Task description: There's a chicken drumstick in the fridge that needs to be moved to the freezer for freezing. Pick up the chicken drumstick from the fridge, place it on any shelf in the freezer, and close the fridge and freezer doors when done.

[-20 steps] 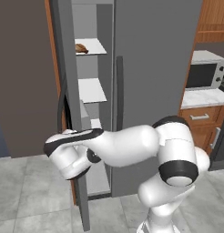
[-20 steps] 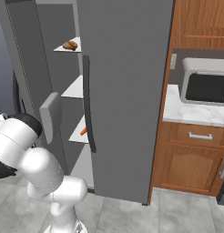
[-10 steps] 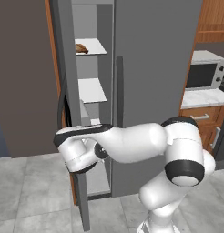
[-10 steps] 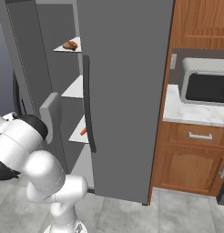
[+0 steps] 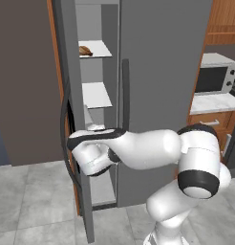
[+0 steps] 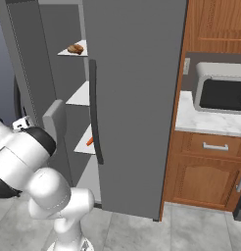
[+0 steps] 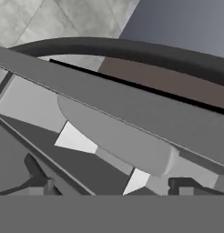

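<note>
You've got drumstick [image 5: 85, 50] on top shelf [image 5: 96, 48] of freezer [image 5: 93, 110], upper left of left base frame; upper left in right base frame too. Freezer door [image 5: 71, 119] ajar, fridge door [image 5: 162, 91] shut. Jaws [image 7: 109, 185] spread wide, pinching nothing, right by freezer door edge and handle [image 7: 132, 48]. Microwave [image 5: 216, 74] on worktop [image 5: 217, 101], far right.

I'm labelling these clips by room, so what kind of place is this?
Most likely a home kitchen: a tall grey side-by-side fridge with its narrow freezer section open, a microwave on a pale counter, and wooden cabinets beside it.
</note>
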Robot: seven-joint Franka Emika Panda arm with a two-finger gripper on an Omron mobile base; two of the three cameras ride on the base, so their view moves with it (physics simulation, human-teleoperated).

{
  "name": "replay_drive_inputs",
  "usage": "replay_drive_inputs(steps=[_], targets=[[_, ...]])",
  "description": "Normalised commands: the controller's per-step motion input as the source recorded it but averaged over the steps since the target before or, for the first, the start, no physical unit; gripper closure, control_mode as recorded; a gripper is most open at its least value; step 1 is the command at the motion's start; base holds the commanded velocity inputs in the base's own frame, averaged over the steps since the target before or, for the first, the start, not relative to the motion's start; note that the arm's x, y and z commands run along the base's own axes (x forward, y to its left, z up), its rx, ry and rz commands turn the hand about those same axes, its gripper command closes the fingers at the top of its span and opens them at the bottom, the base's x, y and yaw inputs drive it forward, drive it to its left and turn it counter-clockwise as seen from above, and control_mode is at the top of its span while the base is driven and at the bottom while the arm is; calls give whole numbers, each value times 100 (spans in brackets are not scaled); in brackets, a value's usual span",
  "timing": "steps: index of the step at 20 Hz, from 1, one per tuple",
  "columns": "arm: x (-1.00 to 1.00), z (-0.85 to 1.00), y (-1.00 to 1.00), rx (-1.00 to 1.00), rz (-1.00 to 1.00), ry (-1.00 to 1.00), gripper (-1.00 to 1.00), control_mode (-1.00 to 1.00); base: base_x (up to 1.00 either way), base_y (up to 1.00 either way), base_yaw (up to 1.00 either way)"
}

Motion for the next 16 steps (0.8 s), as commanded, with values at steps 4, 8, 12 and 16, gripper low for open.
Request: replay_drive_inputs(steps=[4,8,12,16], targets=[[45,0,-22,0,-16,-3,-100,-100,0,0,0],[-60,5,-1,0,-1,-8,-100,-100,0,0,0],[-100,5,64,1,0,-17,-100,-100,0,0,0],[-100,18,100,0,0,-30,-100,-100,0,0,0]])
